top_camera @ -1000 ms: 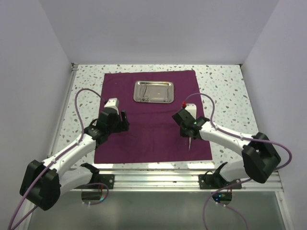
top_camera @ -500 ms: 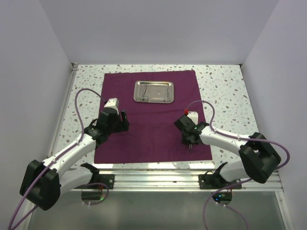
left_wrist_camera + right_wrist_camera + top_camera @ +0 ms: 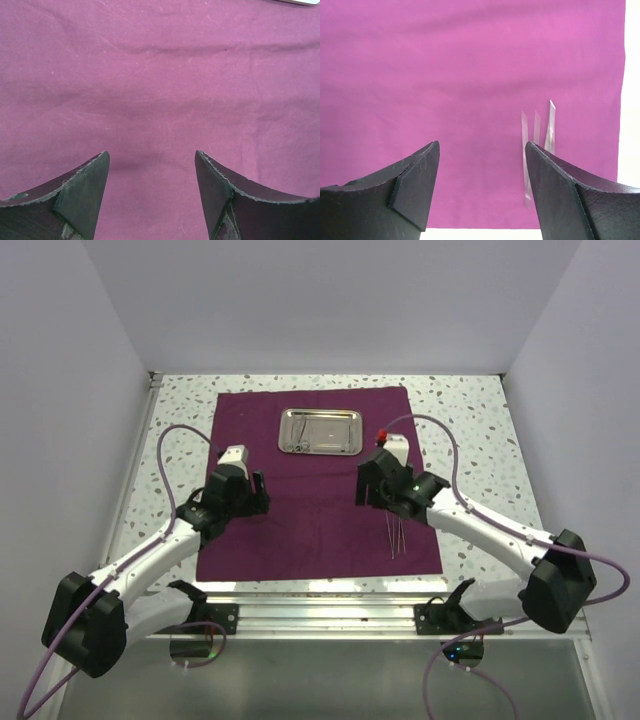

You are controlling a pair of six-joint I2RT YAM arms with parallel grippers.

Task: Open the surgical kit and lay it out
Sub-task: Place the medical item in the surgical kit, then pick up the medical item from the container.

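The surgical kit's dark magenta cloth [image 3: 310, 510] lies spread flat on the table. On its far part sits the small steel tray [image 3: 320, 431] with thin instruments in it. Silver tweezers [image 3: 395, 536] lie loose on the cloth's near right part, and the right wrist view shows the tweezers [image 3: 536, 145] just right of my fingers. My right gripper [image 3: 383, 502] [image 3: 482, 143] hangs open above the cloth, just behind the tweezers, holding nothing. Over the cloth's left side my left gripper [image 3: 248, 498] [image 3: 151, 154] is open too, with only cloth between its fingers.
The cloth lies on a speckled white tabletop [image 3: 470, 440] with walls on three sides. A metal rail [image 3: 330, 615] carrying the arm bases runs along the near edge. In the right wrist view the cloth's near and right edges [image 3: 621, 100] show against the white table.
My right gripper has opened and let go of the tweezers, which now lie on the cloth. It then rose and drew back toward the tray. The left arm has stayed put.
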